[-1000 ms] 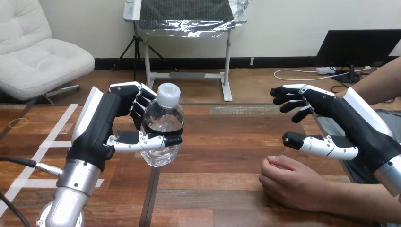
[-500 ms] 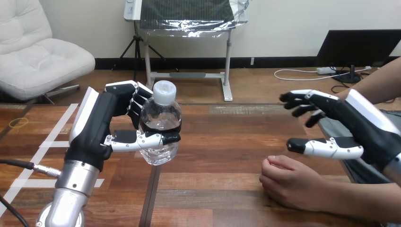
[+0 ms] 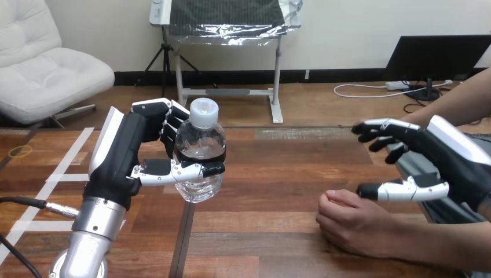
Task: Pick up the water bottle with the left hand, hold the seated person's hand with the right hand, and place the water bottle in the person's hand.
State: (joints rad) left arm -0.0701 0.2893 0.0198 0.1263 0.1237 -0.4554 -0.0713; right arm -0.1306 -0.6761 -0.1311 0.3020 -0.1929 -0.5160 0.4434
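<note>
Two robot hands in frame. The left robot hand (image 3: 123,159) is closed round the water bottle (image 3: 200,142), with its fingers curled behind the clear body and its thumb lying across the front, below the shoulder. The bottle stands upright with its white cap on top, left of centre, and its base looks to be off the surface (image 3: 272,168). The right robot hand (image 3: 451,165) is open and holds nothing. Its fingers are spread and only slightly bent, its thumb is stretched out beneath them, and all point toward the view's left. It hovers above and a little right of the person's hand (image 3: 353,223) without touching it; a gap shows between the thumb tip and the knuckles. The person's hand rests on the surface at lower right in a loose fist, the forearm running off toward the right edge. Bottle and person's hand are well apart, with bare wood between them across the middle of the surface. The far edge of the surface lies behind both robot hands, and the bottle cap rises above that line. White tape strips (image 3: 69,156) cross the surface at the left, beside the left arm.
</note>
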